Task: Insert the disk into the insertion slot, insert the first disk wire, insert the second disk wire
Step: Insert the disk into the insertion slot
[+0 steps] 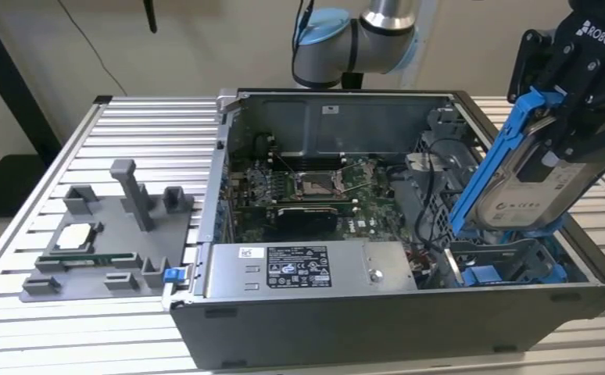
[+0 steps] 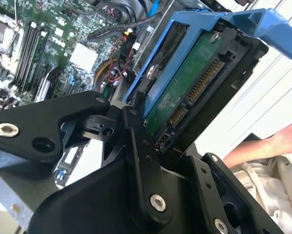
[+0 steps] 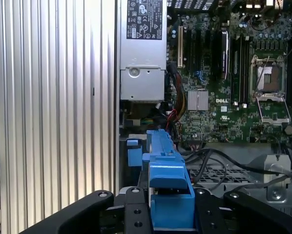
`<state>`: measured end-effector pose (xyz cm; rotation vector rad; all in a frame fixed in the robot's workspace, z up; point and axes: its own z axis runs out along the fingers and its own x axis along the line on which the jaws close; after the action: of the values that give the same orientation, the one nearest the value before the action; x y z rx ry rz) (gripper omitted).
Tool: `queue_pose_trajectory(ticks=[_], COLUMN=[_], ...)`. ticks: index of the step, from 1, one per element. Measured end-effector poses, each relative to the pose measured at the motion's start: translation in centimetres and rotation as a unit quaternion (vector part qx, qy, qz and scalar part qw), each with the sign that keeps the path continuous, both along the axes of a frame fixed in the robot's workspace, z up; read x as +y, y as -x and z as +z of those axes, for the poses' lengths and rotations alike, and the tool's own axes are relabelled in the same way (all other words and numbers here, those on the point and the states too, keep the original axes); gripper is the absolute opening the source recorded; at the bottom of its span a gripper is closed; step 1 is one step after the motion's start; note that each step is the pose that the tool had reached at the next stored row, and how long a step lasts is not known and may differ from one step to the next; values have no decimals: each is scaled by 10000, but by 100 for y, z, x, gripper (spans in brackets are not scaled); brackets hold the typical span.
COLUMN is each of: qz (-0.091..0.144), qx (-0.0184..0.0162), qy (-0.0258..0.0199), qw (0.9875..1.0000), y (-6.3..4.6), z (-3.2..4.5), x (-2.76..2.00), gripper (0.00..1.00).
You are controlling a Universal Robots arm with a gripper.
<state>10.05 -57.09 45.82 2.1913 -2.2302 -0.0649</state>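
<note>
My gripper (image 1: 558, 144) is shut on the disk (image 1: 537, 187), a silver drive with a white label in a bright blue frame. I hold it tilted, its lower end just above the insertion slot (image 1: 506, 269), a blue-sided bay at the case's corner on the exterior view's right. In the second wrist view the disk (image 2: 185, 92) shows its green board and connectors, clamped in the gripper (image 2: 153, 139). The first wrist view looks along the disk's blue frame (image 3: 168, 180) in the gripper (image 3: 170, 212). Black cables (image 3: 219, 158) lie beside the bay; I cannot tell which are the disk wires.
The open computer case holds a motherboard (image 1: 313, 187) and a grey power-supply box (image 1: 302, 269). A perforated metal cage (image 3: 224, 175) sits near the bay. A grey fixture (image 1: 105, 242) with parts stands on the slatted table. A person's hand (image 2: 270, 146) is close by.
</note>
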Motion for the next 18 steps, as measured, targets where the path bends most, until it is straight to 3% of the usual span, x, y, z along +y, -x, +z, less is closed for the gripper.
queue_pose_trajectory(ticks=[18], qz=[0], qx=[0], qy=[-32], qw=[10000], y=[-12], z=[-179], x=[0], gripper=[0])
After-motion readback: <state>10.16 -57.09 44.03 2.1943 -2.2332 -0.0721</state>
